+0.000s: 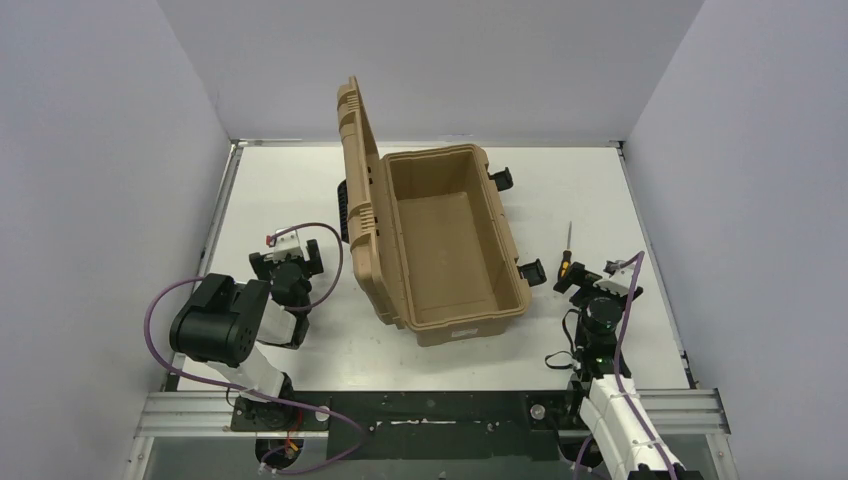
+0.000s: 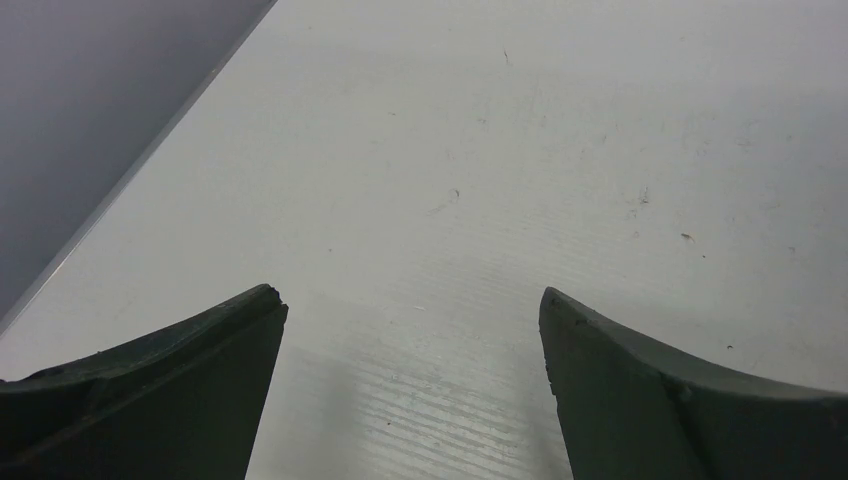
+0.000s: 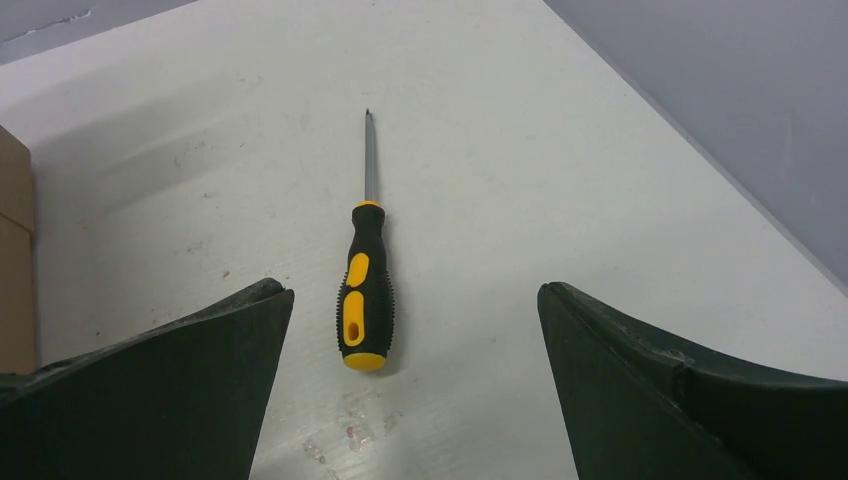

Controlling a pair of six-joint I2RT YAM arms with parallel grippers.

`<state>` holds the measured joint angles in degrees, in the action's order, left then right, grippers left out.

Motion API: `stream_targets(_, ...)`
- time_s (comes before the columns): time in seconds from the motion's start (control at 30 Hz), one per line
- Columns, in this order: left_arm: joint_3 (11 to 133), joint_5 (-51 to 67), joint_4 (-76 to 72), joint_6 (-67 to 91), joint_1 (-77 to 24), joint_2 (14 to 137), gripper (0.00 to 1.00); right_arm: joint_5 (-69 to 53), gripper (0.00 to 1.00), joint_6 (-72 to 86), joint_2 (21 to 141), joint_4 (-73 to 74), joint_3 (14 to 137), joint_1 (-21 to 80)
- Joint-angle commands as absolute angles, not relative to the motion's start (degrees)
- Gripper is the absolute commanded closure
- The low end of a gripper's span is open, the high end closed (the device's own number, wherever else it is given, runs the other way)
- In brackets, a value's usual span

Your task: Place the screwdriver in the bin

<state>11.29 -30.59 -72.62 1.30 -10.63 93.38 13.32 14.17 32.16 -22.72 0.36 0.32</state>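
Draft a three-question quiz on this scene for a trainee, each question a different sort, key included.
1. True or false: the screwdriver already lies inside the case.
2. The right tool is: A) shut on the screwdriver; B) open, holding nothing; C) reaching into the case.
3. Fill in: the case's lid stands ____.
Key: 1 false; 2 B; 3 open.
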Motion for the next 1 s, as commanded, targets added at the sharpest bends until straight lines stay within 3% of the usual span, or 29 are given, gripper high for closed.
stream_targets(0.0,12.2,-30.7,-74.9,1.7,-10.3,93.0,0.03,15.3,0.0,14.9,32.2,-26.8,0.4,0.1)
stream_targets(0.23,12.3,-30.6,-74.8,1.8,-10.4,93.0,0.03,17.4,0.0,18.8,35.9,-15.3,11.0,0.1)
stream_targets(0.57,12.4,-30.5,-74.6,1.9,-10.3,93.0,0.03,14.9,0.0,18.4,64.9,17.1,43.2,-1.7)
stream_targets(0.77,12.4,-30.5,-74.6,2.0,-10.3,93.0,0.03,5.4,0.02,17.4,79.3,19.1,47.4,-2.5)
stream_targets(0.97,12.4,-30.5,-74.6,2.1,-10.3,93.0,0.03,4.2,0.12,16.4,93.5,17.9,51.0,-2.7)
